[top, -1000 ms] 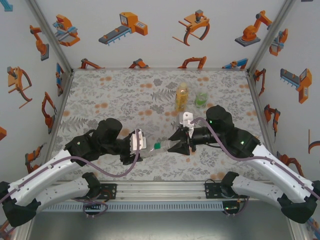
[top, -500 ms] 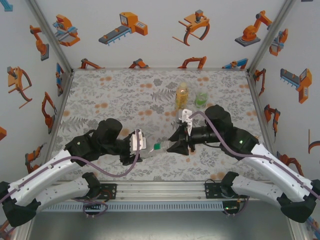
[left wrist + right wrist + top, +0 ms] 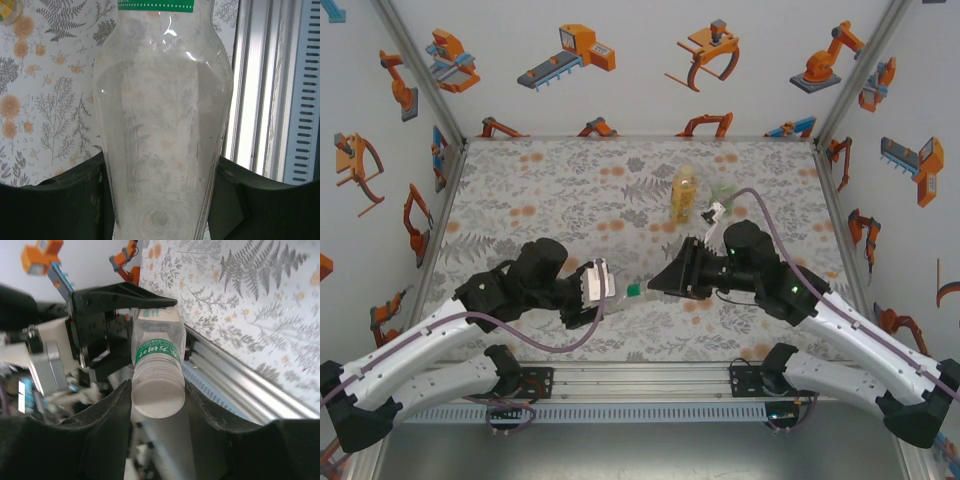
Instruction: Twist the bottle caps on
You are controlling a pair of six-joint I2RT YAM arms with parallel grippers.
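A clear bottle hangs sideways above the table, with my left gripper shut round its body. Its neck carries a green band and points toward my right gripper. That gripper is shut on the white cap, which sits on the bottle's mouth. Both right fingers press the cap's sides. An amber-yellow bottle stands upright at the back. A greenish-clear bottle stands beside it, partly hidden by the right wrist.
The metal rail runs along the table's near edge under both arms. The floral table top stretches open to the left and back. The enclosure walls close in on three sides.
My right wrist has rolled about the bottle's axis, its white camera mount swinging up and to the right, with the cap still gripped. The left arm and bottle have stayed still.
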